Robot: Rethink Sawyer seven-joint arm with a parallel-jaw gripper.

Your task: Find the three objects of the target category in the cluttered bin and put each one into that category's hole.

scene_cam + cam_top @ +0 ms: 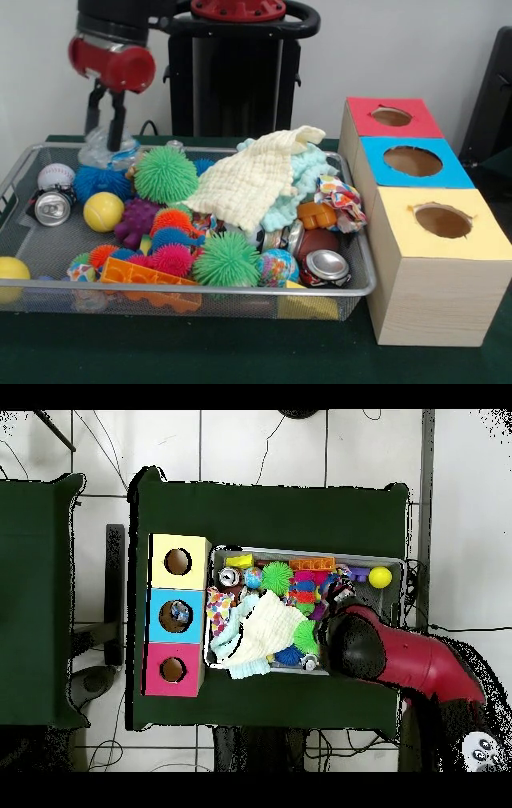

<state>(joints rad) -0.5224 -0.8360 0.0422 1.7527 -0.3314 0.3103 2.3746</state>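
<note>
The silver wire-mesh bin [364, 264] is full of toys; it also shows in the overhead view [300, 552]. A crushed clear plastic bottle [102, 148] lies at the bin's far left corner on a blue spiky ball. My gripper [106, 134] hangs right over it, fingers apart, their tips on either side of the bottle's top. A silver-topped can [53, 208] lies by the left wall. Another can [324, 266] lies at the front right. A third can [282, 238] is half buried in the middle. In the overhead view my red arm [380, 649] hides the gripper and bottle.
A box stands right of the bin with red [391, 117], blue [412, 161] and yellow [442, 221] holes. A yellow cloth [252, 180] drapes over the pile. Spiky balls, a baseball [55, 175], yellow balls and orange bricks fill the bin.
</note>
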